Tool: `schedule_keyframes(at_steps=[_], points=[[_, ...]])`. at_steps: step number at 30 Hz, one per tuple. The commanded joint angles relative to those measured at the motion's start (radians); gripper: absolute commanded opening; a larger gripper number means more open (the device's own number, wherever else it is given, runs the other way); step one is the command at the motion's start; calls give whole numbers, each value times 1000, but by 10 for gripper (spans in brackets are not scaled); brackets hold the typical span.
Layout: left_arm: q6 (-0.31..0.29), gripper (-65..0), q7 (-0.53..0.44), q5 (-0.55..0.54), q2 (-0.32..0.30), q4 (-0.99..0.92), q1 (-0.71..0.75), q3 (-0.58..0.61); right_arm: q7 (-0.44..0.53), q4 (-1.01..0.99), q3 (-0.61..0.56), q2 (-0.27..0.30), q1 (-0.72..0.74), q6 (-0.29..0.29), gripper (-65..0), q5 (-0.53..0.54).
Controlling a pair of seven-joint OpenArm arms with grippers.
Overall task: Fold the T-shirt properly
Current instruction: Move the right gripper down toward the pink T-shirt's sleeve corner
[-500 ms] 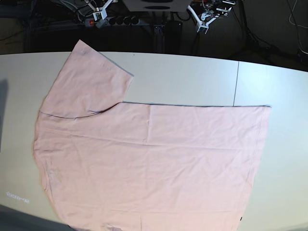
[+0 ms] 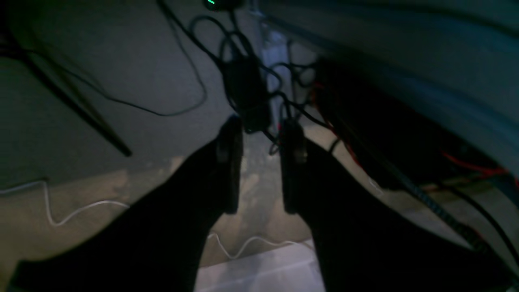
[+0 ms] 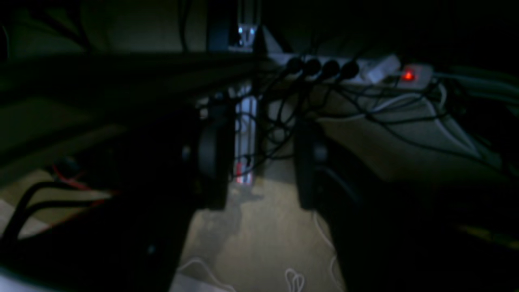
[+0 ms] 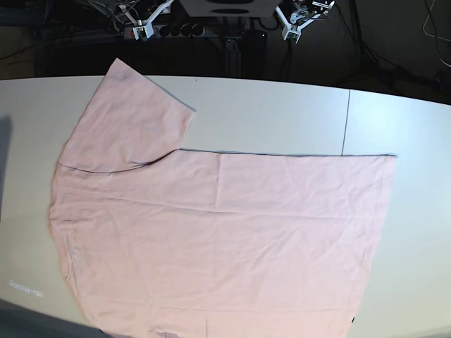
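A large white table (image 4: 282, 113) is filling the base view. The pale pink T-shirt (image 4: 225, 239) is lying flat across most of it, plain side showing, one short sleeve (image 4: 134, 116) pointing toward the far left corner and its lower part running off the near edge. Both arms are sitting pulled back beyond the far edge, well apart from the cloth. The left gripper (image 2: 259, 162) is hanging over dark floor and tangled cables (image 2: 251, 73), jaws narrowly parted, holding nothing. The right gripper (image 3: 259, 162) is facing a power strip (image 3: 357, 71), jaws parted somewhat wider, also holding nothing.
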Motion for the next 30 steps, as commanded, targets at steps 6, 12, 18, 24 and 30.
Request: schedule_keyframes(at_steps=[6, 12, 18, 24, 30], points=[[-10, -455, 18, 76, -2, 6, 10, 0, -9, 8, 0, 5, -9, -64, -385, 12], [-261, -455, 24, -7, -82, 173, 114, -10, -26, 111, 0, 16, -128, -16, -385, 146], [-417, -455, 48, -66, -159, 524, 309, -171, -37, 373, 0, 47, -320, 15, -385, 303], [-424, -455, 140, -133, -169, 854, 471, -307, -194, 678, 4, 104, -467, 38, -385, 502], [-431, -455, 162, -150, -169, 1107, 590, -352, -321, 975, 60, 122, -574, 39, -381, 648]])
